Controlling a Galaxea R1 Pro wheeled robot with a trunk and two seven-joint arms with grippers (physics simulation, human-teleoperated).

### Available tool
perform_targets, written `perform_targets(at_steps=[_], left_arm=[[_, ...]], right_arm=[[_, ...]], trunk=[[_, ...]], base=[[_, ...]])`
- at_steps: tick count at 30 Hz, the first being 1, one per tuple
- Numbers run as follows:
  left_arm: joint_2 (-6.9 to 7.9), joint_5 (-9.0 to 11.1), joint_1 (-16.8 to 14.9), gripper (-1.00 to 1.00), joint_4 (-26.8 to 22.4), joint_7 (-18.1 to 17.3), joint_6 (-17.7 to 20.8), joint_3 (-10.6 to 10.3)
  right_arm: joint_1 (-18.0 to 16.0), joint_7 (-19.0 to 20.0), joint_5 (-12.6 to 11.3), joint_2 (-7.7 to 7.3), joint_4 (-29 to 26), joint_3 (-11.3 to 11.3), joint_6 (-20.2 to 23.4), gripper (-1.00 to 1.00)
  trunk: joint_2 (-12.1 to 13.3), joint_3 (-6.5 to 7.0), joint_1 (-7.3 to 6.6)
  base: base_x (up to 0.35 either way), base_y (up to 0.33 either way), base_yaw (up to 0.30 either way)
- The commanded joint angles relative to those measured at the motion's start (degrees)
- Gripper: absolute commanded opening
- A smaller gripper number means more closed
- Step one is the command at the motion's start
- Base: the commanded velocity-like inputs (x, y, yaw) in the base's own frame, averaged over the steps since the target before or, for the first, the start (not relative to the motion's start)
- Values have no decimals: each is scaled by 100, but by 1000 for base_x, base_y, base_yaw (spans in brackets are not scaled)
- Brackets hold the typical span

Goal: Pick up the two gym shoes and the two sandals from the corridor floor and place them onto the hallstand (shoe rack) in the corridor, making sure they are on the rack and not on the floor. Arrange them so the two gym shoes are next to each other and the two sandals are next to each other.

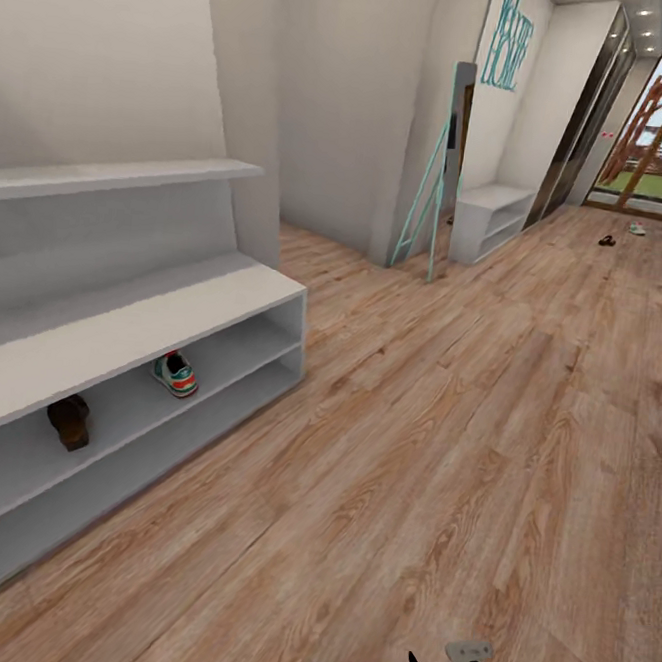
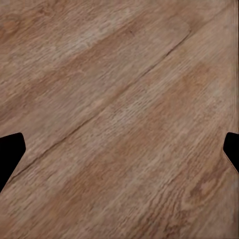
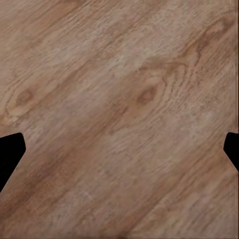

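While racked, 1 gym shoe, 1 sandal

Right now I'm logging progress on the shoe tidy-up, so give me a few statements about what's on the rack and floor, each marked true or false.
1. One gym shoe sits on the hallstand's upper open shelf. True.
2. One sandal sits on the same shelf as that gym shoe. True.
3. All four shoes are on the rack. False: a second sandal and gym shoe lie on the corridor floor far down the hall.
4. The left gripper holds a shoe. False: it is open over bare floor.
5. The right gripper is shut. False: it is open.
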Motion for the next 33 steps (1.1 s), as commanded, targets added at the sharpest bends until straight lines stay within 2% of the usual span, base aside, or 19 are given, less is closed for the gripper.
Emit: perform_targets(at_steps=[1, 33], left_arm=[[0, 60, -2, 100, 5, -59, 11, 15], [-9, 51, -2, 100, 22, -58, 14, 16]], right_arm=[[-5, 7, 56, -1, 6, -37, -18, 100], [-5, 7, 56, -1, 6, -36, -18, 100]], trunk=[[-2, 0, -1], [-2, 181, -1]], base=[[0, 0, -292], [0, 0, -265]])
